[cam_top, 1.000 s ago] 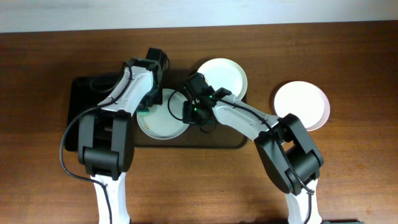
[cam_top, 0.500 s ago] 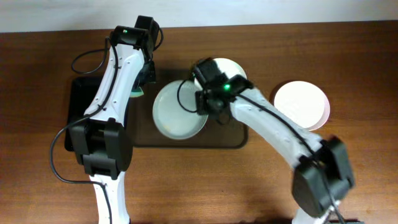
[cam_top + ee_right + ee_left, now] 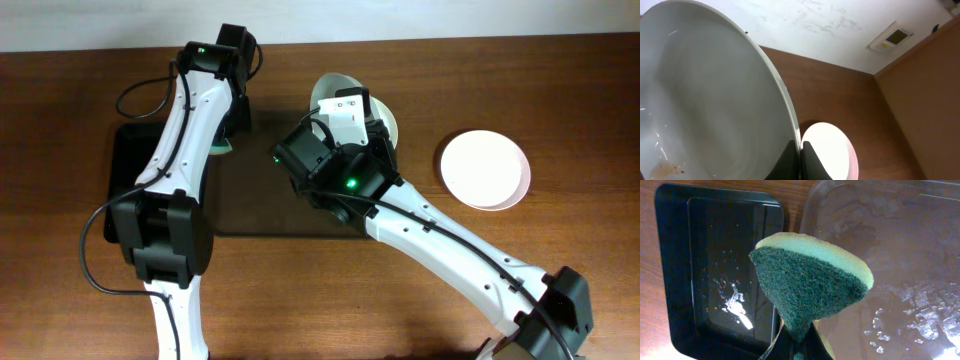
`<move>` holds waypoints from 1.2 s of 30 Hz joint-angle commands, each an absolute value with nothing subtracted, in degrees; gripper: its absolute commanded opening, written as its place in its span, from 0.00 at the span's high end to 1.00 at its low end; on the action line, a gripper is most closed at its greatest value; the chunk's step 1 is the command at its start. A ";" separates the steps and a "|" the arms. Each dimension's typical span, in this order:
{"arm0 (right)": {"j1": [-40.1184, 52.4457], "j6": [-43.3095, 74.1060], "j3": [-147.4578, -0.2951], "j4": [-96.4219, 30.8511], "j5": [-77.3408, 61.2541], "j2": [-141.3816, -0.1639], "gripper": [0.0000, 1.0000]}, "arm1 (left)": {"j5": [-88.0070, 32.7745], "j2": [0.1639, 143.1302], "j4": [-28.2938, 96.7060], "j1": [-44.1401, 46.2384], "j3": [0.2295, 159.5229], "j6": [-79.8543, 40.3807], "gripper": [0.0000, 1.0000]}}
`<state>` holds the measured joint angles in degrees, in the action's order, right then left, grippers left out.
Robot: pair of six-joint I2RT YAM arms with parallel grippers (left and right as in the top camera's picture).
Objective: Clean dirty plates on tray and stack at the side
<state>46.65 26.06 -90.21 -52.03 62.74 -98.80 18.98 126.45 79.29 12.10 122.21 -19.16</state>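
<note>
My right gripper (image 3: pixel 801 150) is shut on the rim of a pale plate (image 3: pixel 715 100) and holds it up on edge, off the dark brown tray (image 3: pixel 250 205). A brown smudge (image 3: pixel 662 170) sits low on the plate's inside. In the overhead view my right arm hides most of this plate. A white plate (image 3: pixel 388 125) lies at the tray's back right, partly under that arm. Another white plate (image 3: pixel 485 170) lies on the table to the right, and it also shows in the right wrist view (image 3: pixel 827 150). My left gripper (image 3: pixel 228 135) is shut on a green and yellow sponge (image 3: pixel 810 285) above the tray's left edge.
A smaller black tray (image 3: pixel 130 180) lies left of the brown tray, with wet streaks (image 3: pixel 735 305) in it. The brown tray's floor (image 3: pixel 890 255) is wet with droplets. A white wall stands behind the table's far edge.
My right gripper has lifted the pale plate off the tray and tipped it on edge. My left gripper rose with the sponge.
</note>
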 commanded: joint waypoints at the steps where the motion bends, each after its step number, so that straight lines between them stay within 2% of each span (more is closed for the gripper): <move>1: 46.85 32.16 -90.91 -51.66 59.02 -97.86 0.96 | 18.39 126.63 79.26 11.73 123.04 -20.12 0.99; 3: 46.50 41.87 -88.73 -49.06 41.30 -99.02 0.96 | 8.69 126.52 81.47 9.41 123.07 -18.37 0.99; 6: 46.04 47.07 -86.06 -41.58 28.32 -106.43 0.96 | -5.89 126.52 85.45 3.51 123.07 -11.86 0.99; 9: 45.19 47.09 -86.06 -35.48 19.81 -113.99 0.96 | -6.28 126.52 85.36 -0.14 123.07 -11.86 0.99; 11: 43.27 47.27 -86.06 -33.01 15.35 -117.43 0.96 | -6.26 126.52 84.44 0.45 123.07 -11.86 0.99; 16: 39.33 47.27 -86.04 -28.91 9.04 -121.01 0.96 | -6.26 126.52 84.51 1.74 123.04 -11.90 0.99; 22: 39.24 47.22 -86.04 -28.93 8.08 -121.45 0.96 | -5.26 126.54 83.24 5.74 122.32 -11.92 0.99; 29: 39.24 47.22 -86.04 -29.08 8.08 -121.45 0.96 | -5.78 126.54 81.12 6.63 112.46 -12.05 0.99; 31: 39.24 47.22 -86.04 -29.08 8.08 -121.45 0.96 | -4.89 126.54 78.41 8.29 110.54 -11.97 0.99; 36: 39.24 46.98 -86.04 -29.10 8.10 -121.45 0.96 | 5.08 126.54 64.75 14.31 95.18 -23.40 0.99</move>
